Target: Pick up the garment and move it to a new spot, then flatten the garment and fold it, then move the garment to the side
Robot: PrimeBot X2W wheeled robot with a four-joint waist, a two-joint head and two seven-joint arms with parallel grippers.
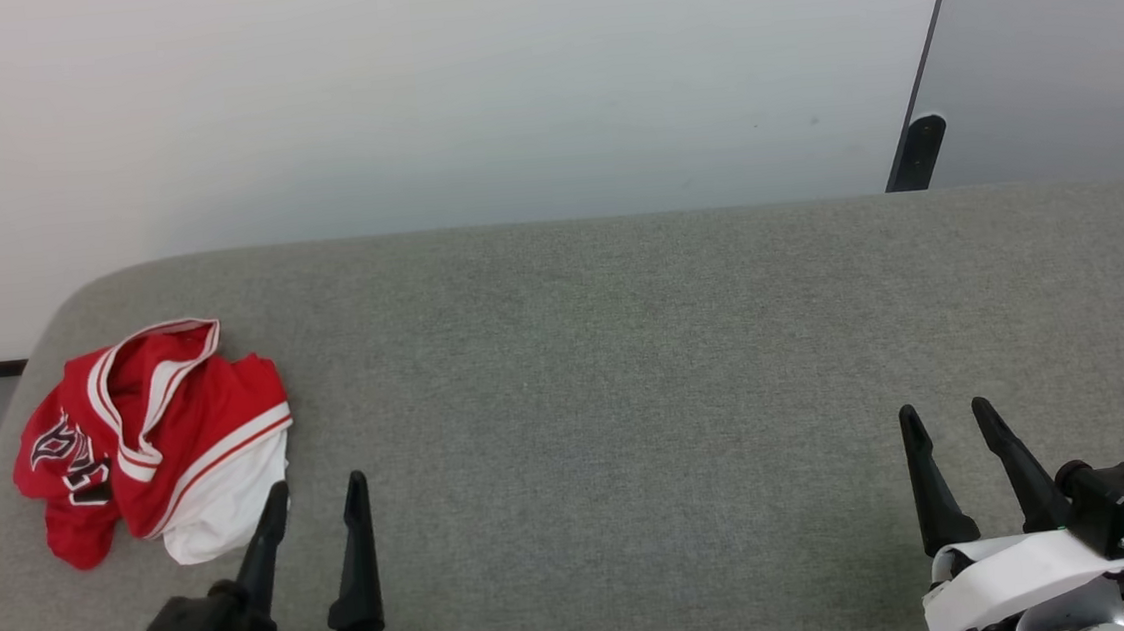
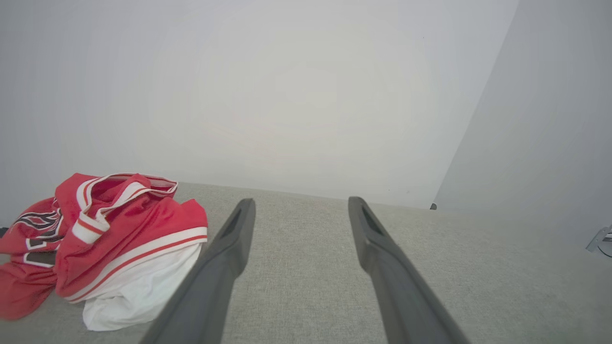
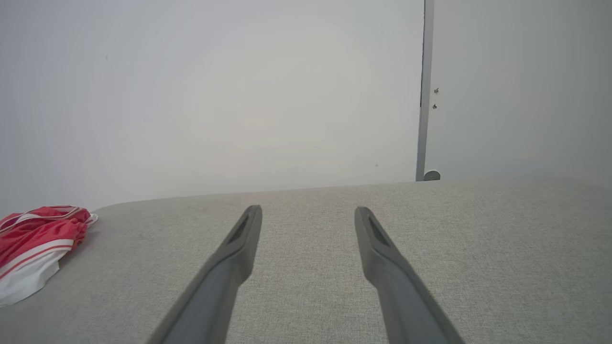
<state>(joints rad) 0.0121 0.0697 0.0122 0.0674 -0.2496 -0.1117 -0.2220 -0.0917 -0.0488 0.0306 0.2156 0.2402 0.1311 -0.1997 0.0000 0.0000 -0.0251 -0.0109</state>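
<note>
Our left gripper (image 1: 317, 481) stands wide open and empty, and so does the right gripper (image 1: 942, 406), well apart to its right. The garment (image 1: 155, 438) lies crumpled on the grey surface (image 1: 625, 351), just left of the left gripper and a little ahead of its fingertips, with the white sleeve end nearest. We judge that picking it up comes first. We should swing the left gripper leftward over the bunch and lower it with the jaws wide. Then we close on a thick red fold near the collar, not the loose white edge, which would likely leave the rest dragging. We lift clear before carrying.
</note>
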